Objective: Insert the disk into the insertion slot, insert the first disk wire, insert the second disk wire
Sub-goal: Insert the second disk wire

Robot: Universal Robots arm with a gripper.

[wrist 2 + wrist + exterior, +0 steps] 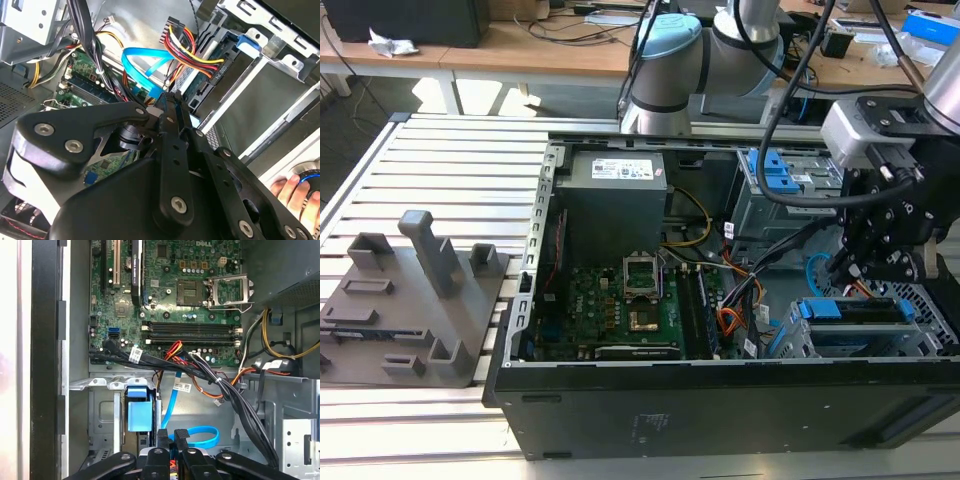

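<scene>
Gripper [172, 97], jaws closed, is holding the blue wire [142, 62]. Disk [850, 310] is seen seated in insertion slot [930, 310] in exterior view; a hand [295, 192] is caught in second wrist view.

— What's the arm [680, 60] like?
— Silver tubes, pale blue joint caps, black cables trailing.
— And the gripper [172, 107]?
— Matte black linkage bars with silver screw heads; a grey-white box [865, 135], probably a camera, sits above.

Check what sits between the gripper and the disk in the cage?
In the second wrist view, the gripper sits by the disk; between them hang the blue flat cable and red-yellow wire bundle.
</scene>
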